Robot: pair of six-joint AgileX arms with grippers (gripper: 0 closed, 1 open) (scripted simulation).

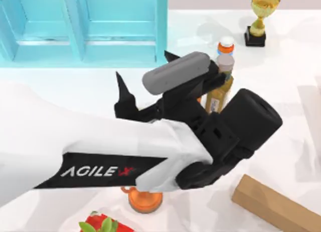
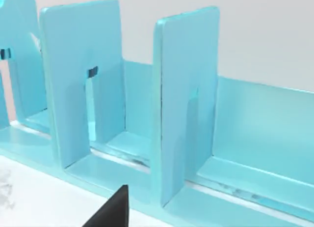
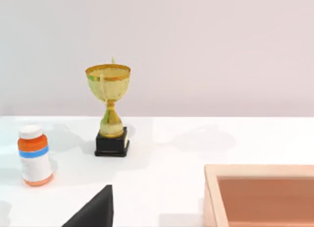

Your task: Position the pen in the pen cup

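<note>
The pen and the pen cup are hidden in these views. My left arm reaches across the middle of the table in the top view. Its gripper (image 1: pixel 145 70) is open, with two black pointed fingertips (image 1: pixel 121 85) spread apart just in front of the blue rack (image 1: pixel 85 26) and nothing seen between them. One of those fingertips (image 2: pixel 112 212) appears in the left wrist view, facing the rack's upright dividers (image 2: pixel 184 104). A black part of my right gripper (image 3: pixel 95 212) points toward the gold trophy (image 3: pixel 110 106).
Beside the left wrist stands an amber bottle (image 1: pixel 219 94) with an orange pill bottle (image 1: pixel 225 45) behind it. The gold trophy (image 1: pixel 262 16) is at the back right and a wooden box (image 1: pixel 278 204) at the front right. An orange object (image 1: pixel 145 199) and a red item with green leaves (image 1: pixel 100 224) lie under the arm.
</note>
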